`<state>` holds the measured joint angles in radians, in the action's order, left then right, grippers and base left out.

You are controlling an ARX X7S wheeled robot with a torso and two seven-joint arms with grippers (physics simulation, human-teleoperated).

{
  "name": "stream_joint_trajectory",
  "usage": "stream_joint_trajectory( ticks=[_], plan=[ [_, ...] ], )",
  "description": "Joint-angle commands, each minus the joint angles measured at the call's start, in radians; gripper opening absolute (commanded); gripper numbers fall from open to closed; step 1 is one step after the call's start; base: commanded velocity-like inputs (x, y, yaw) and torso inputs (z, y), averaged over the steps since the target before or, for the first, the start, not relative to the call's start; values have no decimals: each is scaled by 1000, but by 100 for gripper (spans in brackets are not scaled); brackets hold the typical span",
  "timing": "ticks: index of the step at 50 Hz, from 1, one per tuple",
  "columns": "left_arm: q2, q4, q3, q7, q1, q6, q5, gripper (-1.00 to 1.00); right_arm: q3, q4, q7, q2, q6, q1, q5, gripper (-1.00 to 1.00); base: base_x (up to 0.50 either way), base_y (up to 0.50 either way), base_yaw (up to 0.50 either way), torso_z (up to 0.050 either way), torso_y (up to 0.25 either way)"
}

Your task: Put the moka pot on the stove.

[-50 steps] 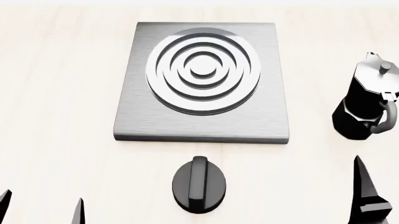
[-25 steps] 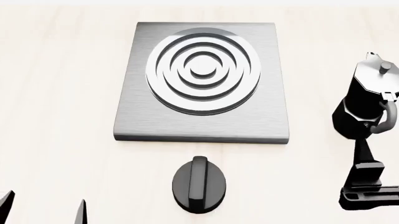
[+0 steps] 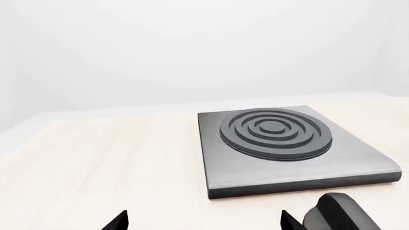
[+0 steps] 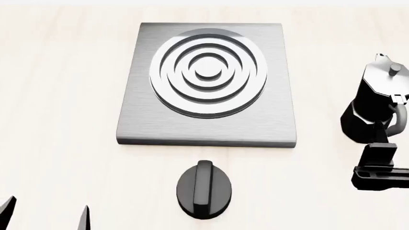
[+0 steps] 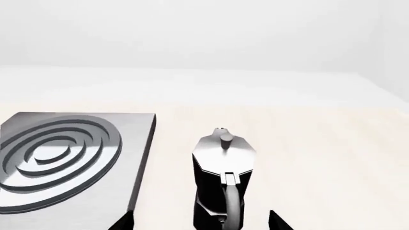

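Our moka pot (image 4: 377, 103) stands upright on the worktop (image 4: 57, 96), right of the stove (image 4: 208, 81), handle toward us; our right hand (image 5: 199, 221), fingers spread, straddles that handle for a grip.

Bright even render, sharp, shadows nearly absent.

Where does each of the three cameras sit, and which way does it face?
Head view: high on the robot, looking down at the stove, black knob, moka pot; right gripper and left gripper fingertips show.
Left wrist view: low by the table, facing the stove; fingertips at the edge.
Right wrist view: in front of the moka pot, facing its handle; fingertips flank it.
All share the stove.
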<state>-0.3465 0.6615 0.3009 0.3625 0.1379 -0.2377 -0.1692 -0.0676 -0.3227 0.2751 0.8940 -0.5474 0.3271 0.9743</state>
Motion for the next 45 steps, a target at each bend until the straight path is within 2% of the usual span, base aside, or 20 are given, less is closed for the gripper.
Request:
stream_joint_trajectory(
  ticks=[1,17,45],
  plan=[
    [20,-9,-37,-21,1,35,-4,100,40,79,-18,-42,-17,96,-49,100,0,0,0,0,0],
    [19,-46,-38,-12,-14,43,-4,100,142,223,-57,-94,-16,205,-132,100,0,0,0,0,0],
    [14,-69,-23,-6,-22,49,0,100,202,332,-53,-149,-21,306,-189,100,0,0,0,0,0]
  ],
)
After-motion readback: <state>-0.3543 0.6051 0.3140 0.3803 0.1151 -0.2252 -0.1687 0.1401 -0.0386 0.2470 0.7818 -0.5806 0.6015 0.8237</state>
